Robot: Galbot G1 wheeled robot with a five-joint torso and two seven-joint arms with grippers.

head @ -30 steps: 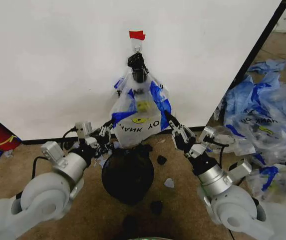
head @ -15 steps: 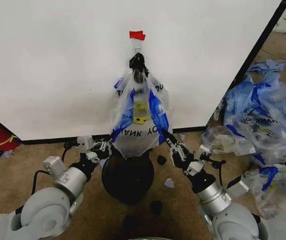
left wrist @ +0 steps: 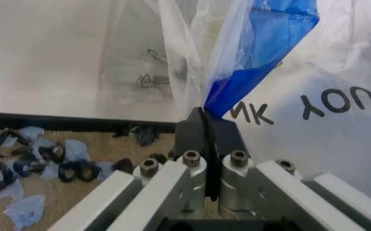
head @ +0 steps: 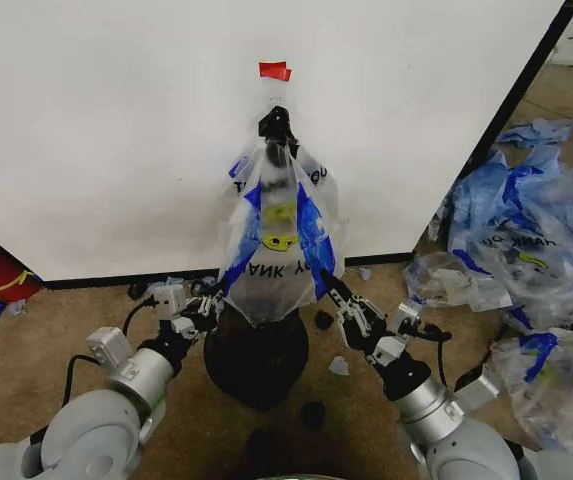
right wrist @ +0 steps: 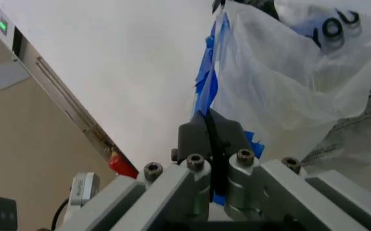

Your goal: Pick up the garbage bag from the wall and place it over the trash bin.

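You have the garbage bag stretched between both arms in front of the wall. Its top reaches up to the small hook under the red tape strip, beside the black knot of the hanging bundle. The bag's lower end hangs just above the trash bin, which stands on the brown floor close to the wall's base.

Your left pincer sits at the bag's lower left corner, next to the bin's rim. In the left wrist view its jaws are pressed together on a blue fold of the bag, with the "YOU" lettering close by.

Your right pincer is at the bag's lower right corner. The right wrist view shows its jaws closed on the blue trim at the bag's edge.

A heap of blue-and-clear bags lies on the floor to the right, well apart from the bin. Small black scraps lie near the bin.
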